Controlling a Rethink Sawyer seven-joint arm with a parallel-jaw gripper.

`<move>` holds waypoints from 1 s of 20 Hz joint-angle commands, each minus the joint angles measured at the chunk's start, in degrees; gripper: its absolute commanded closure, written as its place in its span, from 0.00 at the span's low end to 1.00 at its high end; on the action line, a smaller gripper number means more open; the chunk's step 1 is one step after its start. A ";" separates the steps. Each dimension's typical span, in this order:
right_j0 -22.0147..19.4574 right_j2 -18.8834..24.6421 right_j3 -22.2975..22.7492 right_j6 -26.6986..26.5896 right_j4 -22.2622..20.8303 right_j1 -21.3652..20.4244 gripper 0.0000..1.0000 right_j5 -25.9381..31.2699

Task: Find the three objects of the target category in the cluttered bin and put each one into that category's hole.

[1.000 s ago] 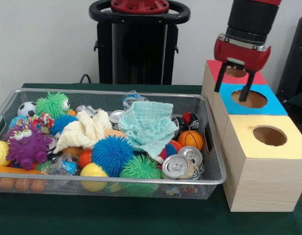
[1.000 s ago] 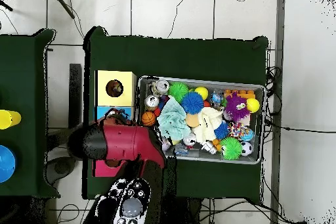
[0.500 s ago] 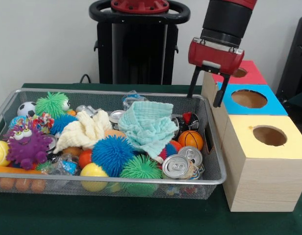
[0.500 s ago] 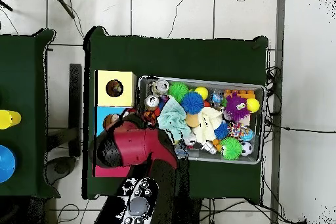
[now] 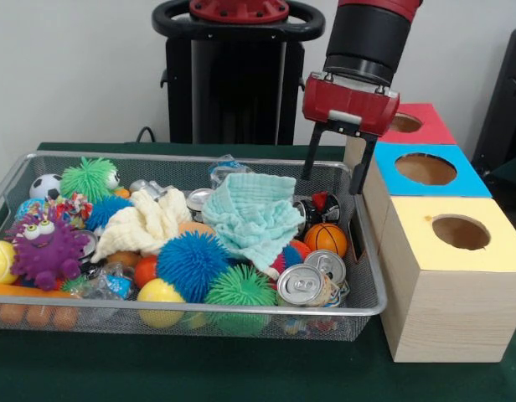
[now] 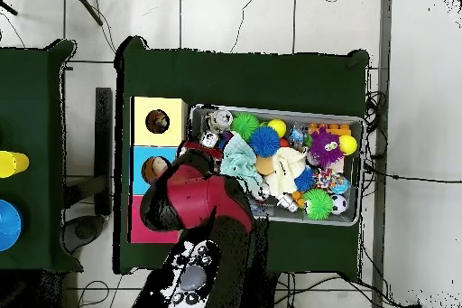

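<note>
The wire mesh bin [image 5: 199, 307] is full of toys, cloths and cans; it also shows in the overhead view [image 6: 354, 122]. One knotted fabric bundle [image 5: 74, 207], white with red and blue patches, lies at the bin's far left beside a soccer ball; it also shows in the overhead view [image 6: 330, 181]. I see no other bundles. The yellow-topped box's hole [image 5: 461, 232] is at the right, and in the overhead view [image 6: 157, 122]. My gripper [image 5: 332, 182] is open and empty, above the bin's far right corner. In the overhead view the red arm [image 6: 194, 198] covers it.
A blue-topped box [image 5: 472, 177] and a red-topped box [image 5: 434, 127] stand behind the yellow one. A mint cloth [image 5: 254, 209] lies just left of the gripper, and a pale yellow cloth [image 5: 145, 222] beyond it. Spiky balls [image 5: 191, 264], cans [image 5: 300, 285] and a small basketball [image 5: 325, 239] fill the bin's front.
The gripper has moved from above the blue-topped box's hole leftward in the front view and slightly down, to over the bin's right end. It has stayed open and empty.
</note>
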 commanded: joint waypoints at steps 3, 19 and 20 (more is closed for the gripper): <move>-1.87 0.82 -2.52 0.55 -5.17 3.00 0.00 -5.33; -38.79 35.96 15.02 -20.44 -23.54 -14.59 0.00 12.64; -39.16 36.50 14.88 -20.30 -23.96 -14.59 0.00 13.19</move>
